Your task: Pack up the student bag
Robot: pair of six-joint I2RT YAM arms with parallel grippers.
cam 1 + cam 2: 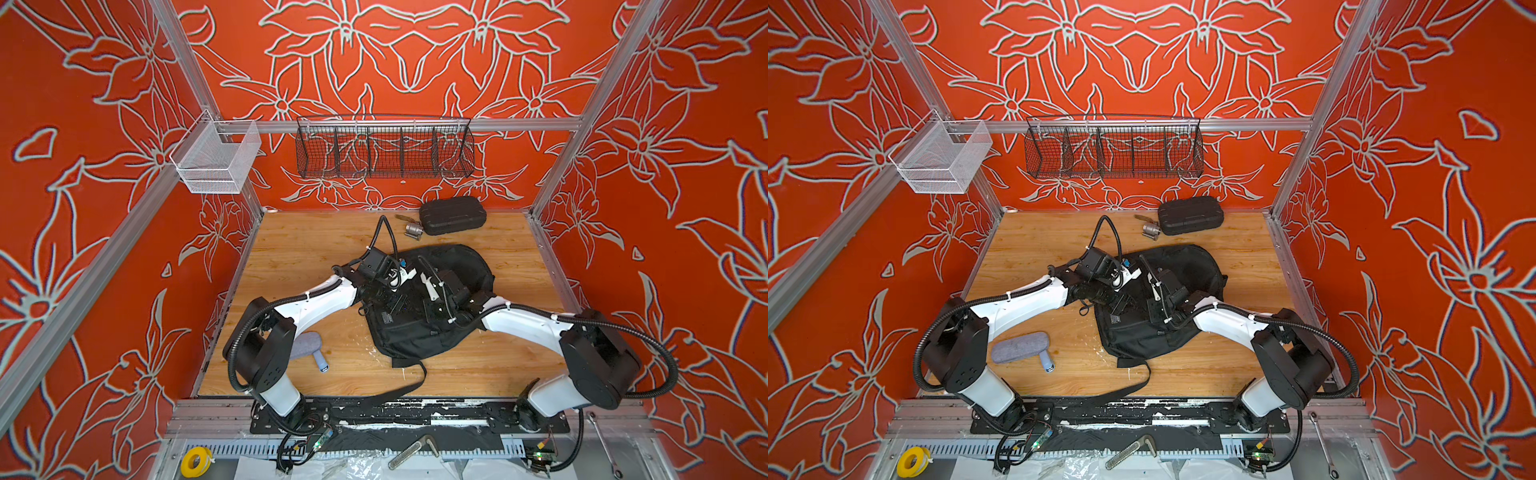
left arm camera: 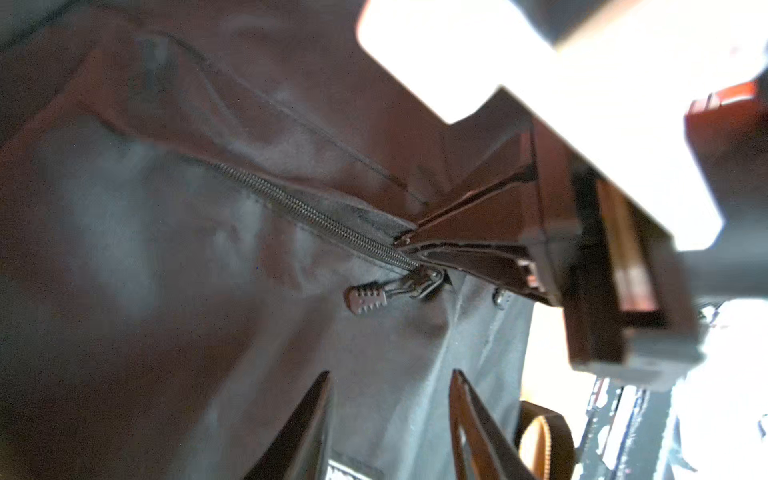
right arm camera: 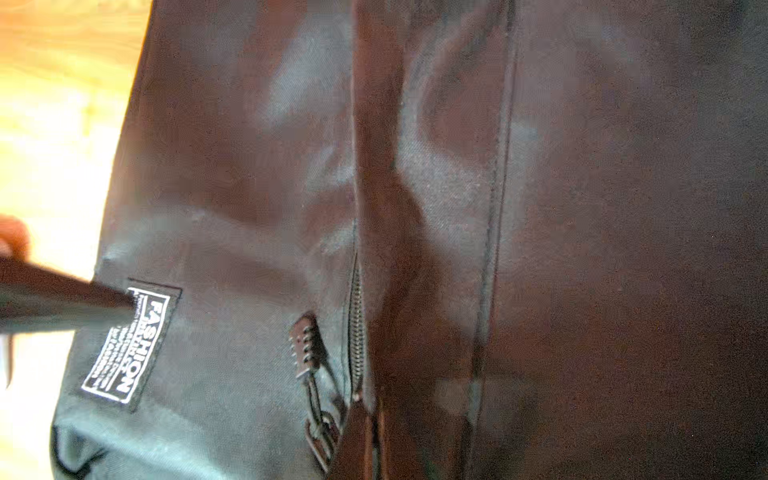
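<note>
While the right gripper (image 2: 409,243) pinched the backpack (image 1: 453,266) fabric beside its zip pull (image 2: 365,298), the left gripper (image 2: 390,424) hovered half-open, empty.

student bag (image 1: 428,332) | soft black fabric backpack, white-lettered label patch (image 3: 129,345) on the front | lying flat mid-surface, front face up, rounded top toward the back wall | front pocket zip (image 2: 316,216) closed along its visible length, ribbed pull (image 2: 368,298) lying loose | one long strap (image 1: 1133,384) trailing to the near edge

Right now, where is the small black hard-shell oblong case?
In both top views the small black hard-shell oblong case lies on the wooden table by the back wall, right of centre, beyond the black fabric backpack.
</note>
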